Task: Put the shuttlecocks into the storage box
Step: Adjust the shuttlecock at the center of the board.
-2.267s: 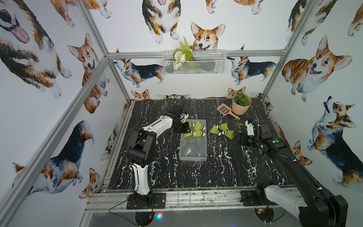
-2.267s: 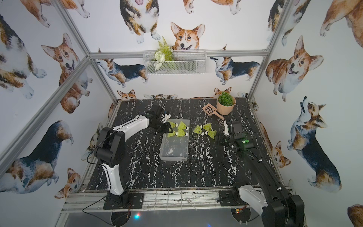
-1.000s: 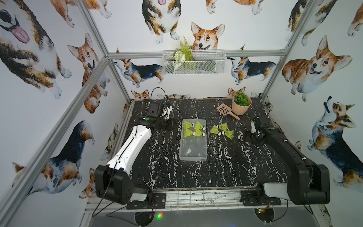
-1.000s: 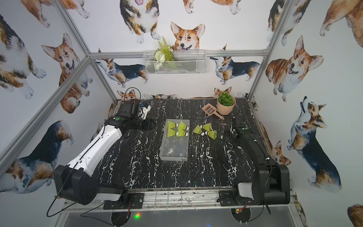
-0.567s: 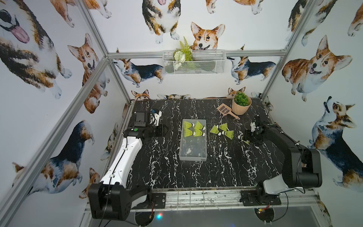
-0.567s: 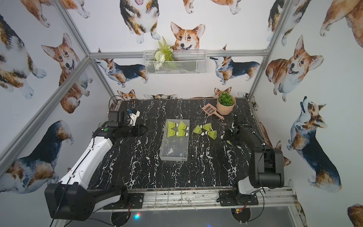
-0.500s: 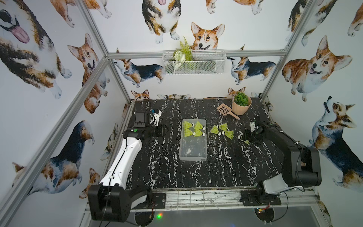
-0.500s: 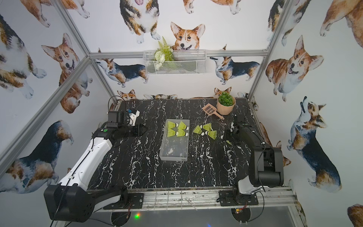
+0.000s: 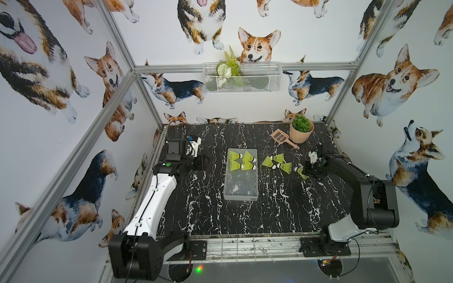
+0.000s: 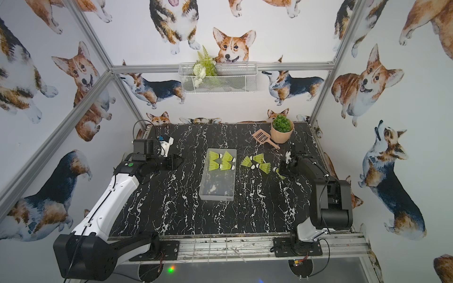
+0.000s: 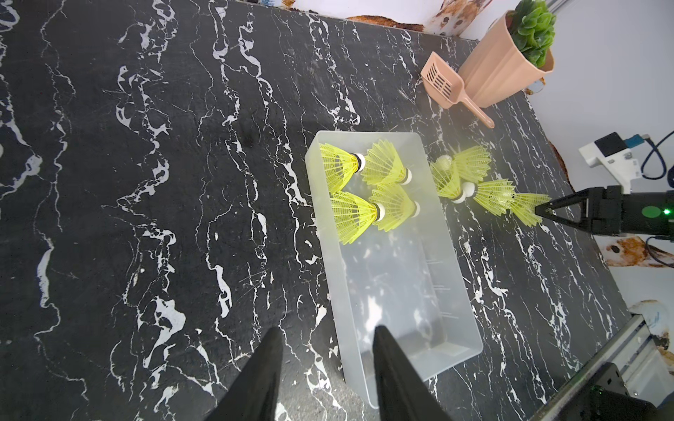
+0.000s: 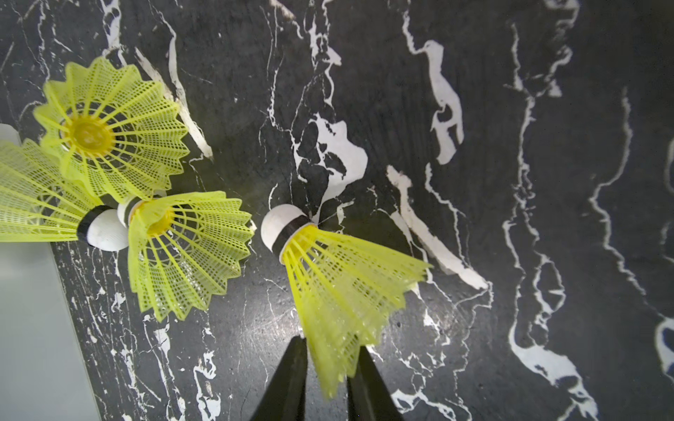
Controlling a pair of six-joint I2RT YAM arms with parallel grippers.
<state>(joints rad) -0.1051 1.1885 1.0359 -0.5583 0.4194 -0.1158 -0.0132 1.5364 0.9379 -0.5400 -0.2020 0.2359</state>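
Observation:
The storage box [image 9: 241,190] [image 10: 217,188] [image 11: 394,284] lies mid-table, and several yellow-green shuttlecocks [image 9: 241,161] [image 11: 368,193] fill its far end. Three more shuttlecocks [image 9: 277,163] [image 10: 256,163] [image 12: 113,131] lie on the table just right of it. My right gripper [image 9: 306,170] [image 10: 282,170] [image 12: 330,350] is shut on the skirt edge of another shuttlecock [image 9: 299,171] [image 12: 339,277], low over the table with its white tip towards the box. My left gripper [image 9: 204,163] [image 11: 327,330] is open and holds nothing, left of the box.
A potted plant [image 9: 301,131] and a pink scoop [image 9: 282,137] stand at the back right. A white wire basket [image 9: 241,78] hangs on the back wall. Metal rails run along the table's front and left edges.
My right gripper's jaws have closed onto the skirt of the shuttlecock at the right. My left arm has drawn back towards the table's left side, its gripper unchanged.

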